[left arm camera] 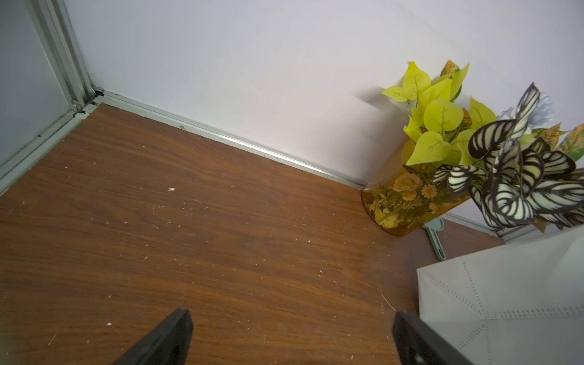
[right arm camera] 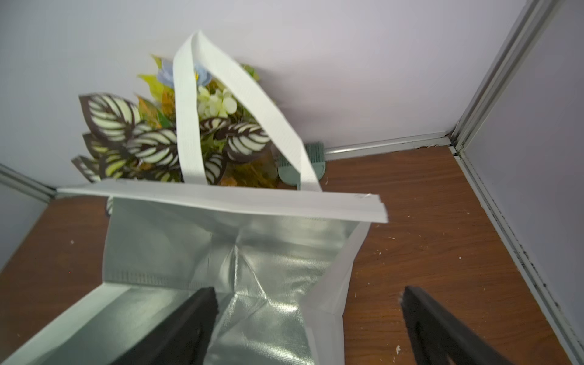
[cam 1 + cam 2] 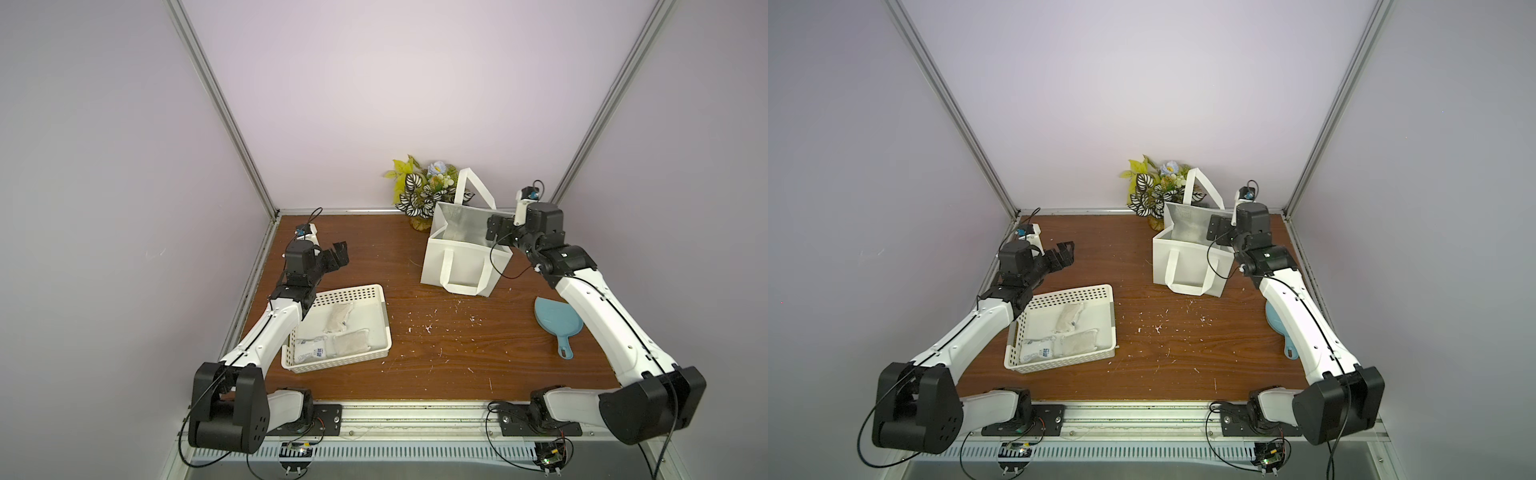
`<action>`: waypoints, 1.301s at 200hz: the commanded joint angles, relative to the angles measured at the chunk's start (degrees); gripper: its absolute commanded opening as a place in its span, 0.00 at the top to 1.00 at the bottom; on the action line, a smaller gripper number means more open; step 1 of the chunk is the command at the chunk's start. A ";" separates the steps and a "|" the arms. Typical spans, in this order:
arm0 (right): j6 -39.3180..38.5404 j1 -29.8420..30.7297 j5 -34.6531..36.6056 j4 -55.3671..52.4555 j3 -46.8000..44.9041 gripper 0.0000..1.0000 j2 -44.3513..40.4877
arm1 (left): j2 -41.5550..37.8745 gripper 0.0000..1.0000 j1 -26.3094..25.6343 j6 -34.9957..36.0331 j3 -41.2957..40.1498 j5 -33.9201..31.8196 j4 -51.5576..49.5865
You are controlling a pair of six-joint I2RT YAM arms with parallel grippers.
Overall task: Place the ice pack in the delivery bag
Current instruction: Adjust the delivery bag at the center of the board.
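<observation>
On the wooden table (image 3: 436, 365), far right: delivery bag (image 3: 461, 266), upright, mouth open, silver lining showing, one strap handle raised, just in front of the plant (image 3: 419, 191). Nothing visible inside, judging by the right wrist view. Probably an early stage of the task, with the bag being steadied before any pick.

Near left, well apart from the bag: white basket (image 3: 347, 288), holding the ice pack (image 3: 338, 318) beside two more pouches.

Right gripper (image 2: 309, 290): jaws spread wide, straddling the bag's side wall nearest that arm, one finger inside against the foil, the other outside over the wood, not yet clamped.

Left gripper (image 3: 338, 253): jaws wide apart, empty, raised over bare table beyond the basket's far rim.

Pinch the wall lightly near its top hem. Hold without pulling, to keep the mouth square and avoid tipping the bag or pushing it into the plant.

Swing the left gripper over the basket. Descend straight onto the ice pack across its narrow width, clear of the basket wall and the neighbouring pouches. Expect a soft, sagging load, so grip near the middle.

Lift above the basket rim and the bag's near hem, steer clear of the raised strap, and release only once low inside the mouth.
</observation>
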 commanded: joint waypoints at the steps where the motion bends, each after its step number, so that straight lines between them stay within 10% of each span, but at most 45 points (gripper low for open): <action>1: -2.36 1.13 5.74 -7.01 3.19 0.13 2.08 | -1.07 0.01 -0.39 -0.31 1.26 1.36 -0.72; 121: -8.29 3.84 3.39 -5.85 2.40 1.00 1.93 | -3.71 0.09 -0.90 1.18 2.99 2.34 -13.14; 260: -5.69 14.63 -7.30 -9.19 -7.36 1.00 -11.19 | -7.06 0.24 -9.62 0.00 -2.89 0.30 -42.18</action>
